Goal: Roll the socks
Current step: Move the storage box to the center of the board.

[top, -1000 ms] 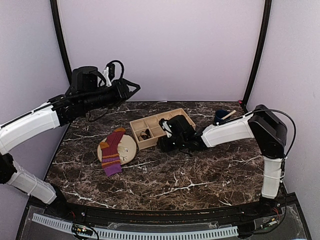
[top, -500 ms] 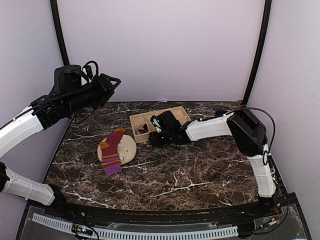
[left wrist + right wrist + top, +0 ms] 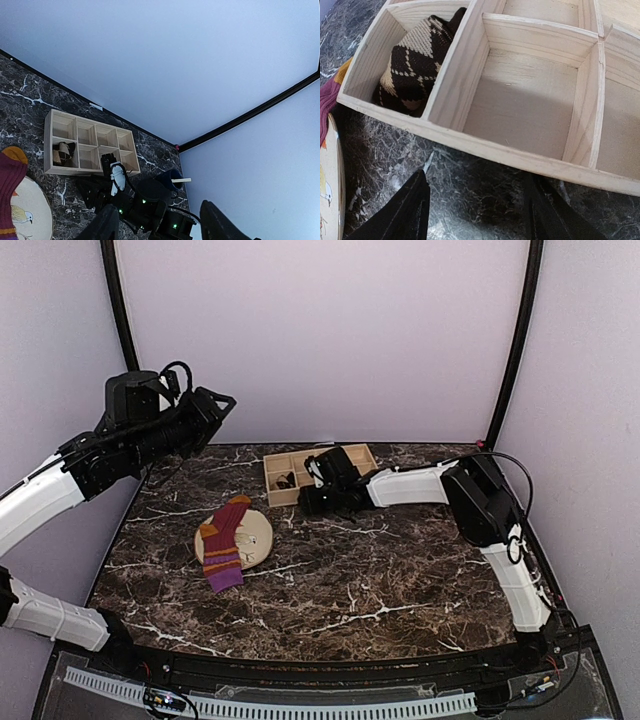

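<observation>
My right fingers (image 3: 407, 212) stand wide with nothing between them, low over the bench (image 3: 470, 192), just in front of the near wall of the wooden tray (image 3: 485, 150). I judge they are placed there to push the tray toward the back of the bench, with the argyle sock (image 3: 415, 60) already rolled up in the tray's end compartment. My left fingers (image 3: 107, 225) are spread and empty too, held high over the bench's left side, probably to keep clear. The purple sock (image 3: 225, 540) lies flat, partly on the plate (image 3: 258, 532) and partly on the bench, well apart from both arms.
</observation>
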You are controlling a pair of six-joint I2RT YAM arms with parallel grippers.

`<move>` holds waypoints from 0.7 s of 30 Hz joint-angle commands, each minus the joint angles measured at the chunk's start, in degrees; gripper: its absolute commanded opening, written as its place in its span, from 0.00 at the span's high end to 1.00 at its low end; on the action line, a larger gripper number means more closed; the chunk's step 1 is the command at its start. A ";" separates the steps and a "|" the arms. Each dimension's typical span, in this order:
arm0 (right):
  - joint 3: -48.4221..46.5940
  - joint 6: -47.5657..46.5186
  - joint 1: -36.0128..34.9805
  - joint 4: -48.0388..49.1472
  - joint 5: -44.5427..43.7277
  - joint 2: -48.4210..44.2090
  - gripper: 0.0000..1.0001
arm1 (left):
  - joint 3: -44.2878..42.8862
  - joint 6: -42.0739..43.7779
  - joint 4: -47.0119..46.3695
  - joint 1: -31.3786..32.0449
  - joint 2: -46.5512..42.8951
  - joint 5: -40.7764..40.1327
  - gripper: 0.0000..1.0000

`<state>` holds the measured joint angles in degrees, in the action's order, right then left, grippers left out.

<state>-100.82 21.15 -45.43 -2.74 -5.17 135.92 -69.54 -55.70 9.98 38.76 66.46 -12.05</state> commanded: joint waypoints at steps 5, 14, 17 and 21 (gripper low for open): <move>-7.90 0.22 0.96 -0.12 2.23 4.32 0.41 | 1.49 2.31 -1.49 -0.44 -1.20 -0.62 0.42; 3.06 -0.30 -0.28 4.79 1.80 -3.18 0.41 | 1.23 5.25 -1.71 -0.40 -0.15 0.11 0.40; 12.05 -0.24 -1.06 8.41 1.10 -9.73 0.41 | 5.20 14.97 -4.01 -0.41 0.14 -2.46 0.35; 23.30 -0.42 -3.04 12.24 -0.98 -17.66 0.40 | 12.58 28.50 -6.29 -0.37 2.34 -4.50 0.34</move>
<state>-84.62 21.28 -46.22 2.11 -3.92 126.63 -62.87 -41.87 4.78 38.72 66.52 -13.39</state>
